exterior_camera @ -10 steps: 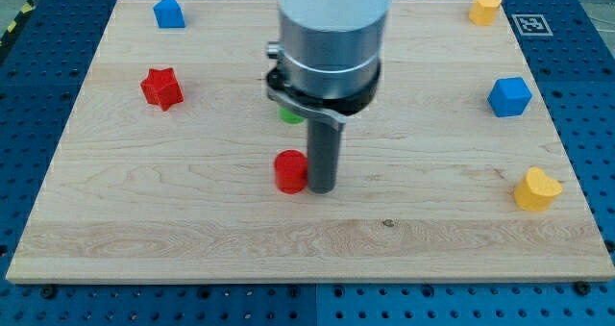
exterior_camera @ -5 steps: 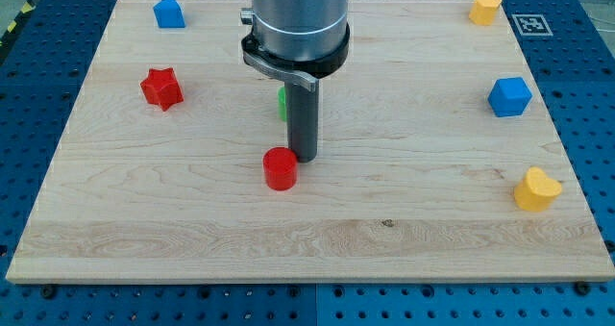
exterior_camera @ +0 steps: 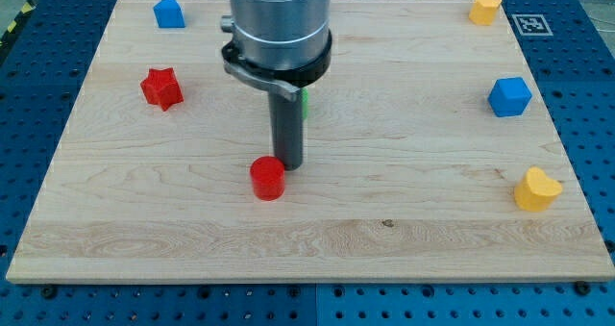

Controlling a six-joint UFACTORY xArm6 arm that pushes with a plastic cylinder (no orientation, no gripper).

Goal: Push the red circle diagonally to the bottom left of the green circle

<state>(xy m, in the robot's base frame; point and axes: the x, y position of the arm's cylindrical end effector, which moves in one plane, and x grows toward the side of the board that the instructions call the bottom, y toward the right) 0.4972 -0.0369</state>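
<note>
Camera view: red circle at frame centre-left, touching my tip on tip's lower-left. Green circle mostly hidden behind rod. No jaws on rod. Bare board toward lower left.

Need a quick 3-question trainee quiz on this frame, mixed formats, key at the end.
1. True or false: my tip stands just to the upper right of the red circle.
2. Which block is mostly hidden behind the rod? A) green circle B) red star C) blue cube
3. Fill in: the yellow heart sits near the view's ____ edge.

Key: 1 true; 2 A; 3 right.
</note>
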